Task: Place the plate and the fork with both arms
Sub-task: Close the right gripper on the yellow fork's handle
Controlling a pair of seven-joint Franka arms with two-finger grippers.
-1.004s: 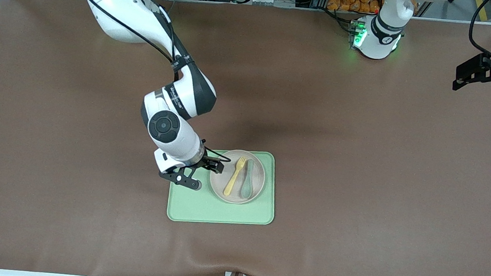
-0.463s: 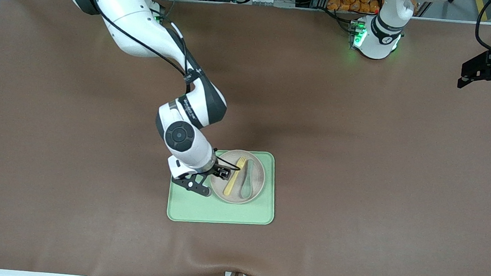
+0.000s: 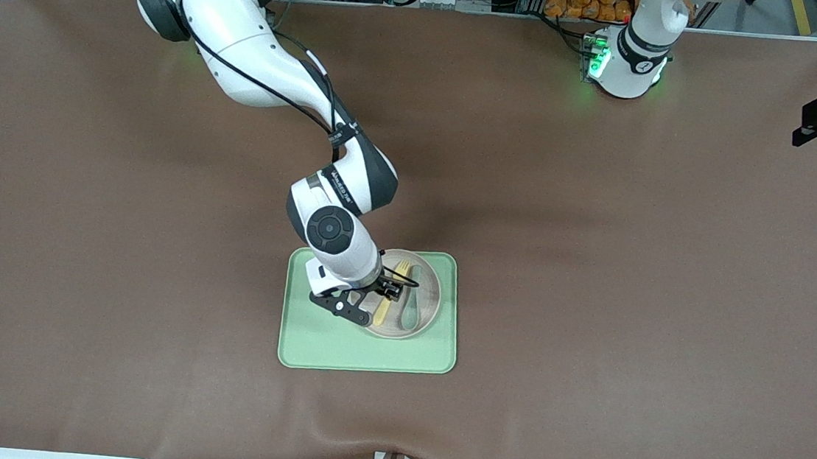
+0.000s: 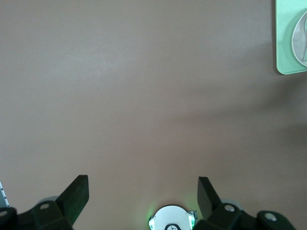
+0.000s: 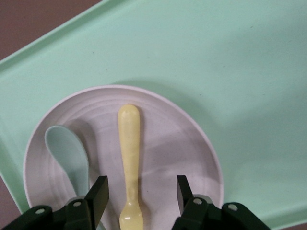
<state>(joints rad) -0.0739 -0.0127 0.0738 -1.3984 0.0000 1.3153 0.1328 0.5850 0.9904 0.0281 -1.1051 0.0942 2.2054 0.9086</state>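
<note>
Right gripper (image 3: 371, 306) spread over fork (image 5: 130, 158) on plate (image 5: 192, 158); left gripper (image 4: 141, 194) spread, waiting over bare table (image 3: 597, 275).

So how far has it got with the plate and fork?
Early on, it seems. The plate sits on the green tray, with the fork and a spoon lying on it; neither is lifted. In hand: the right gripper hangs open over the fork's handle, apparently about to grasp it. The left gripper, open, waits at its own end of the table. Picking up and placing both remain.
</note>
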